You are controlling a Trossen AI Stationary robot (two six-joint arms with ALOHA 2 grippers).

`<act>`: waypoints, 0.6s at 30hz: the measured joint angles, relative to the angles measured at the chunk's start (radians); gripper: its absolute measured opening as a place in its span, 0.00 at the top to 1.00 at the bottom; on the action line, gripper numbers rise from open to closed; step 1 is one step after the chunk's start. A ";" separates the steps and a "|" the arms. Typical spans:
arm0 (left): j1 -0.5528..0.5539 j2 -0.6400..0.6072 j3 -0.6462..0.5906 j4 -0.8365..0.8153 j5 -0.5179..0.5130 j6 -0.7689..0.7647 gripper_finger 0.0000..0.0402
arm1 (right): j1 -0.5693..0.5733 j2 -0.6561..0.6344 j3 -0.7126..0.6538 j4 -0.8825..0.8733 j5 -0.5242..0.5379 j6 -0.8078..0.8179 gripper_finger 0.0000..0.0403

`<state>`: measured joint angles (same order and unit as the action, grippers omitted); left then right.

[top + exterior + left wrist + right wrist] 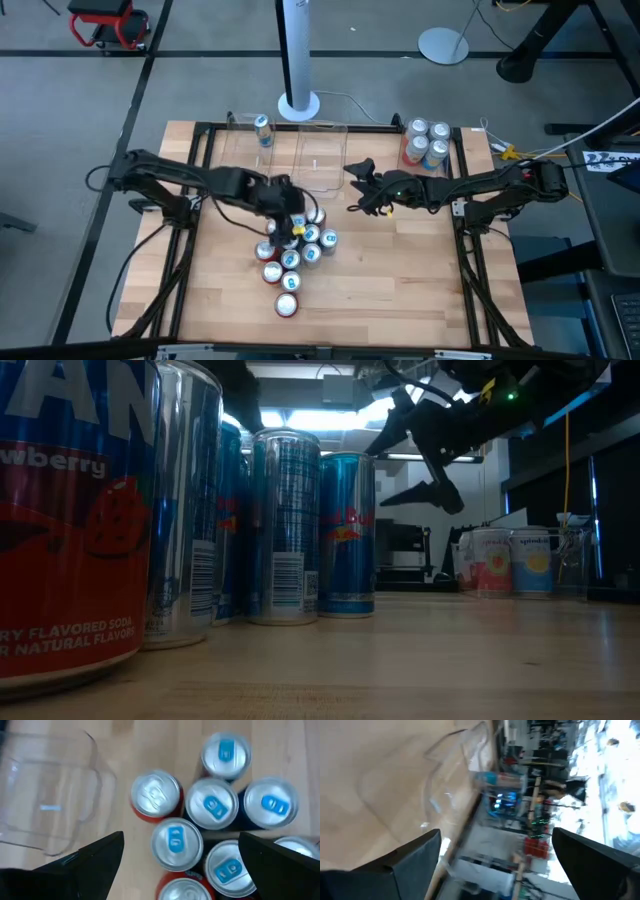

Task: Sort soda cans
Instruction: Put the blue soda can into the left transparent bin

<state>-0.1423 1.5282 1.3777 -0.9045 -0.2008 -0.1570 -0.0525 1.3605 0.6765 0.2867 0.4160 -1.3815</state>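
Left hand (pixel 290 213) hangs over the far edge of a huddle of soda cans (pixel 293 250) near the middle of the tabletop (pixel 400 280), its two fingers (pixel 95 857) spread wide and holding nothing. Seen from its wrist, silver tops with blue tabs and two red cans stand packed together beneath it. Right hand (pixel 358 185) hovers well to the right of the huddle, above bare wood, its fingers likewise spread and empty. Along the far edge stand clear plastic bins: the left bin (pixel 245 150) holds a single can (pixel 263 128), the middle bin (pixel 322 160) shows no can, and the right bin (pixel 455 150) holds four cans (pixel 425 142). One more red can (pixel 287 303) stands apart at the near side of the huddle.
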 joint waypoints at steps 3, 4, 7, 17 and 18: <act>-0.002 0.056 0.000 -0.003 0.000 0.006 0.06 | 0.001 0.000 0.000 -0.121 -0.069 0.083 0.05; -0.001 0.070 0.000 -0.004 0.000 0.004 0.06 | 0.001 0.000 0.000 -0.157 -0.097 0.114 0.05; 0.000 0.088 0.000 -0.013 -0.001 -0.012 0.06 | 0.010 0.000 -0.012 -0.197 -0.148 0.175 0.05; 0.055 0.092 0.000 -0.025 0.019 -0.053 0.06 | 0.172 -0.072 -0.068 -0.162 -0.015 0.200 0.05; 0.058 0.092 0.000 -0.028 0.046 -0.053 0.06 | 0.186 -0.077 -0.070 -0.160 0.003 0.201 0.05</act>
<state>-0.0843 1.6207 1.3777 -0.9329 -0.1545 -0.2100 0.1333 1.2840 0.6065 0.1268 0.4187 -1.1801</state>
